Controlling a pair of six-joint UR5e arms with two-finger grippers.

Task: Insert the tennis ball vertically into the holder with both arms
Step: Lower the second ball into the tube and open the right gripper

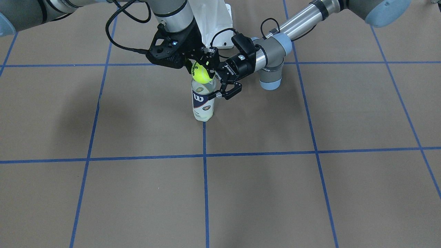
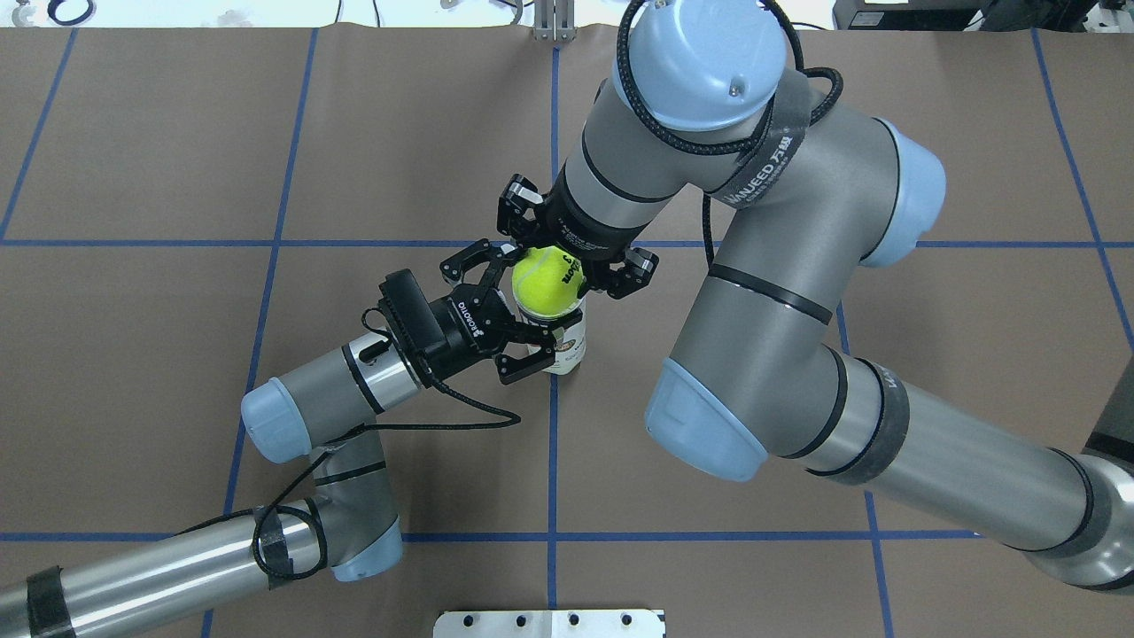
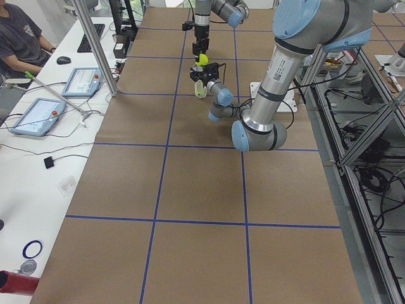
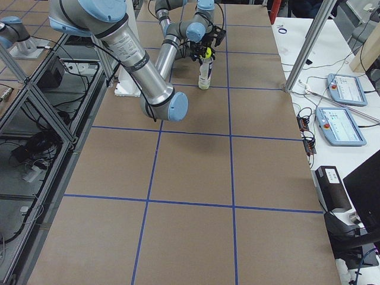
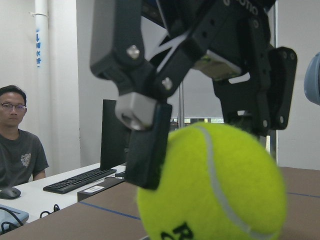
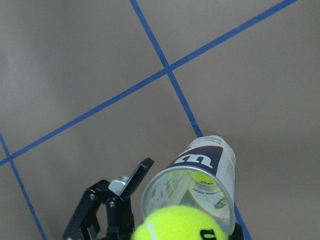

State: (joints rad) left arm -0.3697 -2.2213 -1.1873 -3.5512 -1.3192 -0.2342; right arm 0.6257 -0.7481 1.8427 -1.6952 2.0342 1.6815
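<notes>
The holder [image 1: 203, 105]: smooth, clear plastic cylinder, tall and narrow, wrapped in a navy-and-white label with a white "W" and fine print. Open at the top, with a thin round rim. Stands upright on the table [image 1: 137, 113], on matte brown paper crossed by blue tape lines, partway along one line and in front of the white metal pedestal [image 1: 215, 24].

Tennis ball [image 1: 201, 74]: round, fuzzy yellow-green felt with a curved white seam and black lettering. Sits right at the holder's mouth, mostly above the rim; impossible to tell whether touching it.

Right gripper [image 1: 201, 69]: black, angular linkage of bars and silver pins, pointing straight down from a thick grey wrist. Parted only as wide as the ball, with flat dark fingers [image 5: 145, 150] pressed to opposite sides of the felt. Pinches the ball and carries it over the opening.

Left gripper [image 2: 524, 308]: black as well, with white lettering on the body and a looping black cable behind. Comes in sideways, level with the holder's upper part. Spread nearly to full stretch, straddling the cylinder just under the rim and pinching it there. Near pad flat against the clear wall in the front-facing view; far pad mostly hidden behind the ball and the other gripper.

Both arms: grey-silver tubes with glossy light blue joint caps.
</notes>
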